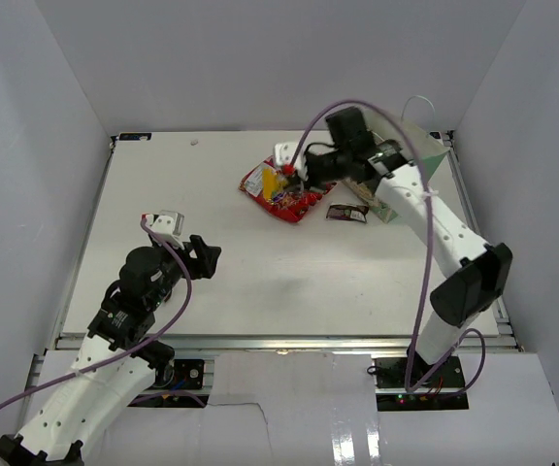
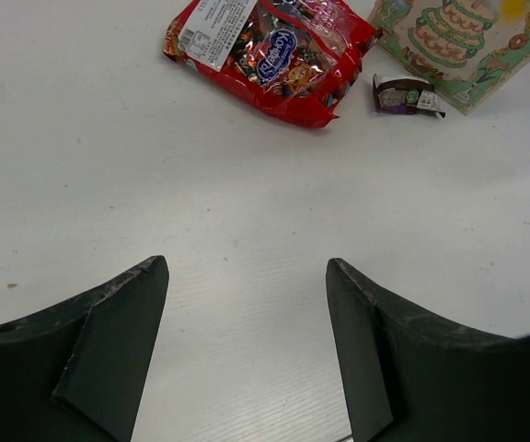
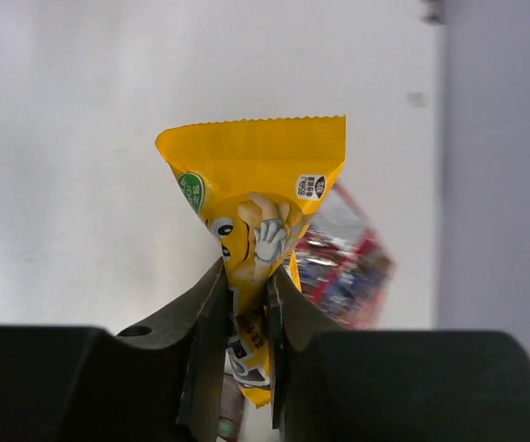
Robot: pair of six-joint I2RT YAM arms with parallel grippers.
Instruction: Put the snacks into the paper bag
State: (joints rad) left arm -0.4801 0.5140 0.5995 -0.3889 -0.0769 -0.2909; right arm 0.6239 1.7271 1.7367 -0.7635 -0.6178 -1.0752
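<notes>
- Yellow glossy snack packet (image 3: 251, 212), small, printed with a cartoon figure: pinched at its lower half by the right pincer (image 3: 247, 331), whose jaws are closed on it. It is held over the large red crinkly candy bag (image 1: 281, 194), to the left of the pale mint-green and cream paper gift bag (image 1: 430, 155).
- Grip: the hold is narrow and on thin film, and the packet's upper half stands free above the fingertips. It will probably sway, so a slow carry with the jaws kept tight seems wise.
- Route: rise enough to clear the paper bag's rim, then travel right. The small dark brown wrapper (image 1: 347, 213) lies just beside the paper bag on its near left side and should be passed over, not brushed.
- Release: the right arm hides most of the paper bag's mouth in the overhead view. The packet should sit over the opening before the jaws part, and be dropped from low.
- Left pincer (image 2: 247, 350): jaws wide apart and holding nothing, above the bare white worktop (image 2: 247, 203), well apart from the paper bag.
</notes>
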